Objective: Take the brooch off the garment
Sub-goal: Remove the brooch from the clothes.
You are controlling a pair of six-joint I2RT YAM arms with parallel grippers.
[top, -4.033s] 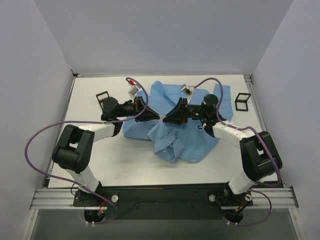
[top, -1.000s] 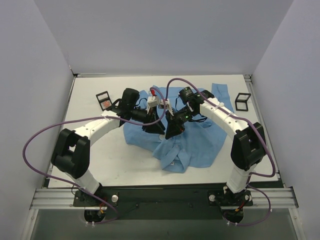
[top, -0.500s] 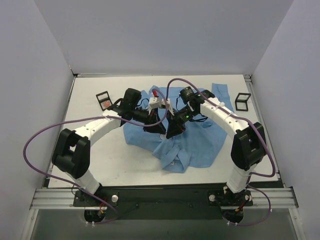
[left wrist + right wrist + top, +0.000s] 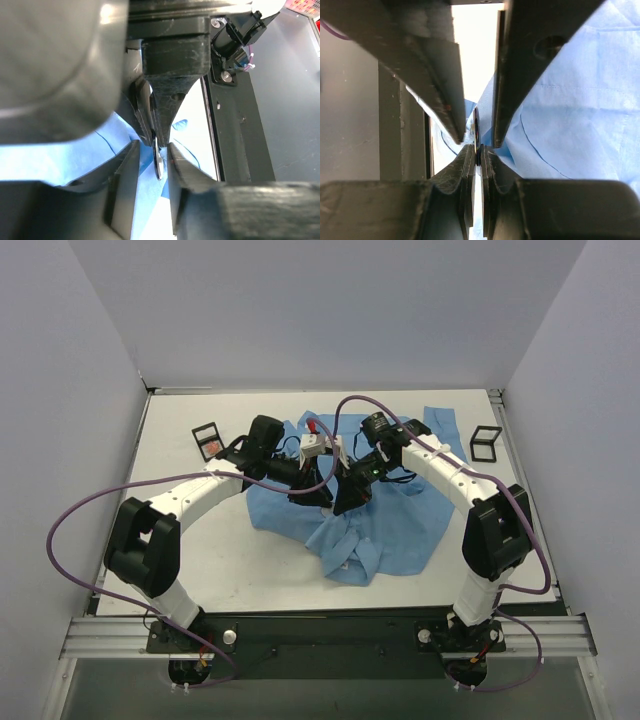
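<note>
I see my right gripper [image 4: 478, 153] pinched shut on the edge-on brooch [image 4: 477, 127], left gripper [image 4: 153, 148] narrowly parted around it, seemingly not touching, over the middle of the crumpled garment [image 4: 400, 525]

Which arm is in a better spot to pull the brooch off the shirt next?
Probably the right arm: its jaws are shut on the brooch above the shirt, while the left arm's jaws stand apart around it.
</note>
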